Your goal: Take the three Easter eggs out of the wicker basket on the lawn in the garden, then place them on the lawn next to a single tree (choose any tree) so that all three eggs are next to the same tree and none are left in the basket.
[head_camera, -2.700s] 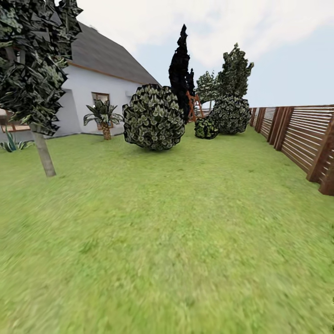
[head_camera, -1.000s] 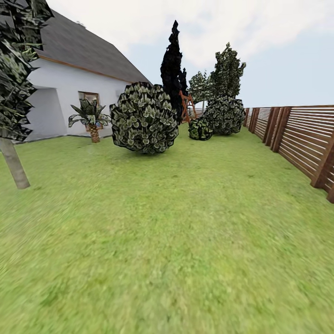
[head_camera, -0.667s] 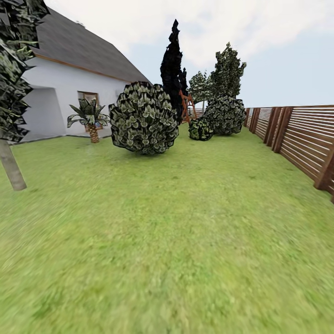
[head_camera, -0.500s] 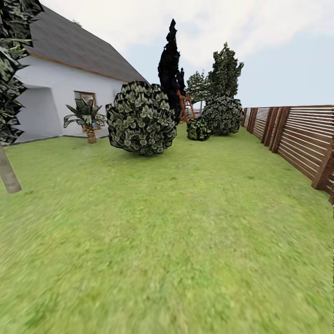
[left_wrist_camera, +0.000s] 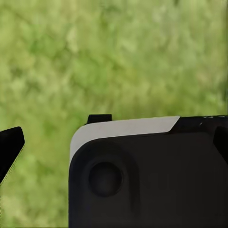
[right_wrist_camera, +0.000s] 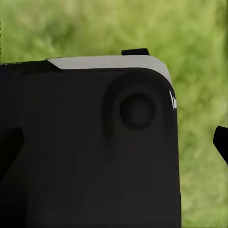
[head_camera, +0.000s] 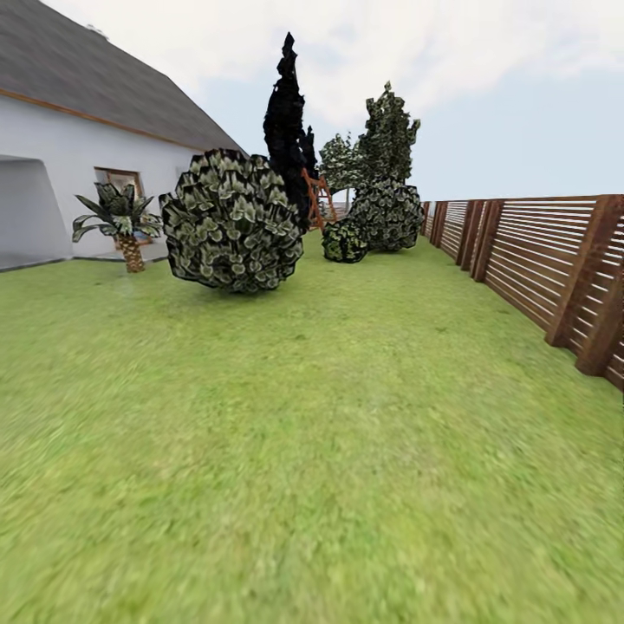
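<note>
**Both wrists over bare grass, garden stretching ahead**

In the left wrist view a black finger tip (left_wrist_camera: 9,147) pokes in at one edge and another dark edge shows at the opposite side. A large black body with a pale top strip (left_wrist_camera: 152,175) blocks the space between them, so whether the left gripper's fingers are apart or together cannot be told. The right wrist view is much the same: a black body with a pale strip (right_wrist_camera: 90,142) covers most of the picture, a dark finger tip (right_wrist_camera: 221,142) juts in at one edge, and the spread of the right gripper's fingers cannot be told either. Behind both there is only blurred green grass.

The head view gives what the wrist views do not: the lawn (head_camera: 329,433) runs wide and open from the near foreground to the far end of the garden. On the right it is bounded by a dark brown slatted fence (head_camera: 537,269) that recedes into the distance. On the left stands a white house (head_camera: 61,173) with a grey roof, and a small palm-like plant (head_camera: 121,230) grows by its wall. A big round bush (head_camera: 232,221) sits left of centre on the grass, with a tall all-black tree (head_camera: 286,130) behind it. Farther back are a smaller bush (head_camera: 345,241), a larger one (head_camera: 386,215) and a leafy tree (head_camera: 388,130) above them.

No writing or labels can be read anywhere.
</note>
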